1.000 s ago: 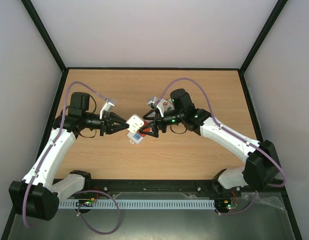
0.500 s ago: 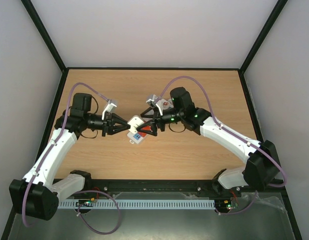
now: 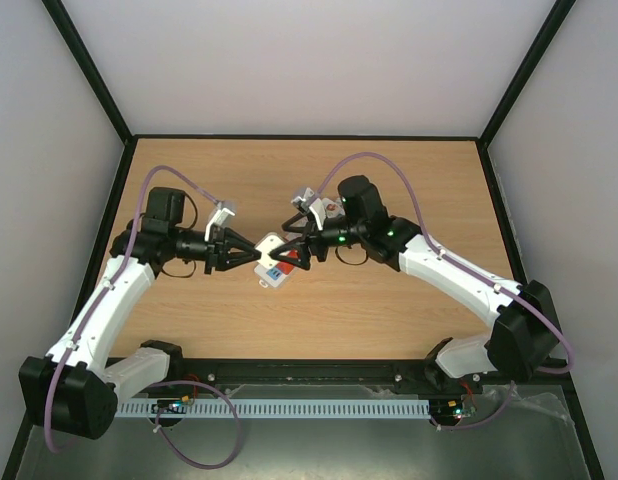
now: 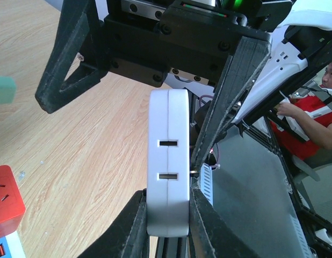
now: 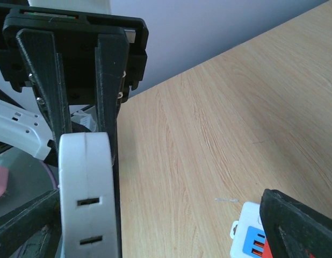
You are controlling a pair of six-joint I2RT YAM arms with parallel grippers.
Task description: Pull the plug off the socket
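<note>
My left gripper point(image 3: 251, 250) point(image 4: 167, 207) is shut on the plug point(image 3: 270, 243) point(image 4: 168, 161), a flat white rounded body with two slots in its edge, held just above the table. The socket point(image 3: 275, 273) point(image 5: 245, 236), white with a blue panel and a red block point(image 4: 6, 198), lies on the wood right below it. My right gripper point(image 3: 292, 250) point(image 5: 160, 231) faces the left one with its jaws wide open. In the right wrist view the plug point(image 5: 85, 199) stands by one finger and the socket by the other point(image 5: 300, 226). Nothing is gripped there.
The wooden tabletop point(image 3: 389, 170) is bounded by a black frame and pale walls. The arms' bases and a white cable duct point(image 3: 289, 408) run along the near edge. The two wrists meet nose to nose at the table's middle.
The open right gripper has shifted slightly left and toward the far side, from over the socket to level with the plug. The left gripper has kept its hold and barely moved.
</note>
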